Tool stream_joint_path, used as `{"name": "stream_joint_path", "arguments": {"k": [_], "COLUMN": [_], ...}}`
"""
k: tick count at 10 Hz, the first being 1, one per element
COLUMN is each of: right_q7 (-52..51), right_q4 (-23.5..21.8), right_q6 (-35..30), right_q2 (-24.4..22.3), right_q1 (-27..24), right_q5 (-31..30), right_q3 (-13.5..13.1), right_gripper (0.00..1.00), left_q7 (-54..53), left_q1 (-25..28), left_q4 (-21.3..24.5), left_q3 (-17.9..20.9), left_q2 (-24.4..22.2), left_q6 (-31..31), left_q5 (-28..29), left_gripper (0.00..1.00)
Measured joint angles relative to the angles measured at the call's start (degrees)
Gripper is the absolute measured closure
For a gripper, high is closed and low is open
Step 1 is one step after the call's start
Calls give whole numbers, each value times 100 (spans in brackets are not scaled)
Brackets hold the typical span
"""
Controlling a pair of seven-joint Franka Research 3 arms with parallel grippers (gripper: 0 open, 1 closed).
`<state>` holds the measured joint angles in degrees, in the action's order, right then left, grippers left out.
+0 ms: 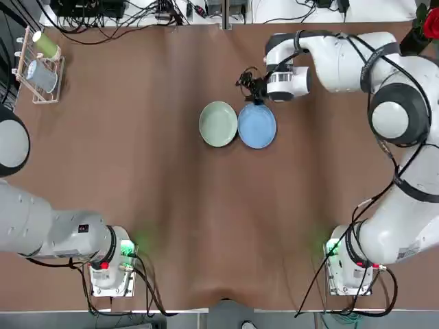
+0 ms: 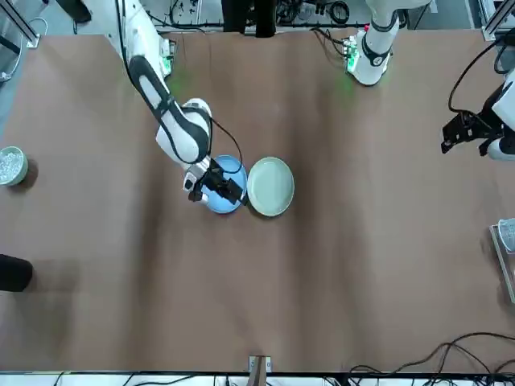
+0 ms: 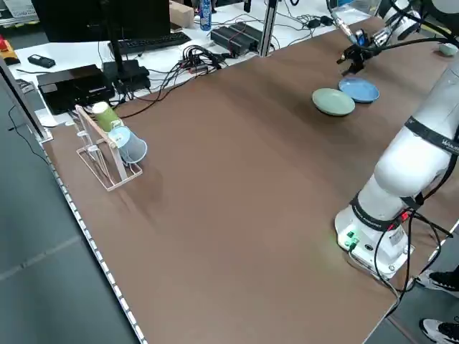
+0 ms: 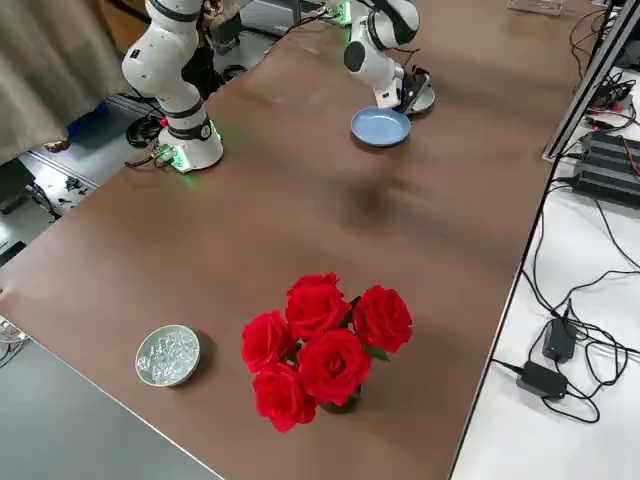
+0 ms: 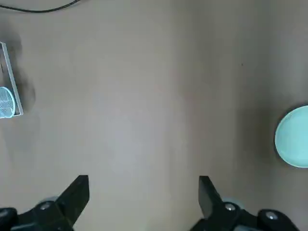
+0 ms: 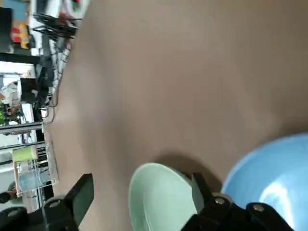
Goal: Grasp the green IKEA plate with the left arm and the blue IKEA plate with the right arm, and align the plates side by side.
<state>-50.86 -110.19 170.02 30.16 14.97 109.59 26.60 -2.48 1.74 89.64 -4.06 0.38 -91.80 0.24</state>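
The green IKEA plate point(image 1: 218, 124) and the blue IKEA plate point(image 1: 257, 126) lie flat side by side at the table's middle, rims nearly touching. My right gripper point(image 1: 254, 96) hovers at the blue plate's far edge. In the right wrist view its fingers point(image 6: 82, 191) stand wide open with part of the green plate point(image 6: 159, 199) seen between them and the blue plate point(image 6: 269, 178) outside them. The left gripper point(image 2: 469, 135) is off at the robot's left side, away from both plates. Its wrist view shows it open over bare table, the green plate point(image 5: 293, 137) far off.
A wire rack with a green and a blue cup point(image 1: 38, 63) stands at the far left. Red roses point(image 4: 320, 345) and a small bowl of glass beads point(image 4: 168, 355) sit at the robot's right end. Cables and boxes lie beyond the far edge.
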Motion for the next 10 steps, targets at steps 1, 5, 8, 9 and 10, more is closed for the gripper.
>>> {"name": "stream_joint_path", "arguments": {"k": [1, 5, 8, 9, 10], "right_q7": [-49, -148, 26, 538, 1250], "right_q4": [-89, -646, -523, -292, 21], "right_q6": [27, -926, -3112, -3802, -4457], "right_q2": [-222, -1077, -1283, -1366, -1435], "right_q1": [-59, -1032, -1573, -1684, -1727], "right_q5": [-341, -2362, -4264, -5240, -6282], "right_q3": [6, -126, -1176, -1542, -1882], "right_gripper": [8, 8, 8, 8, 8], "left_q7": [0, 5, 4, 4, 4], "left_q1": [0, 2, 25, 39, 38], "left_q4": [-9, -11, -12, -12, -12], "left_q3": [0, 2, 93, 116, 114], "left_q2": [0, 7, 16, 17, 19], "left_q6": [0, 0, 0, 0, 0], "left_q5": [0, 0, 0, 0, 0], "left_gripper": [0, 0, 0, 0, 0]}}
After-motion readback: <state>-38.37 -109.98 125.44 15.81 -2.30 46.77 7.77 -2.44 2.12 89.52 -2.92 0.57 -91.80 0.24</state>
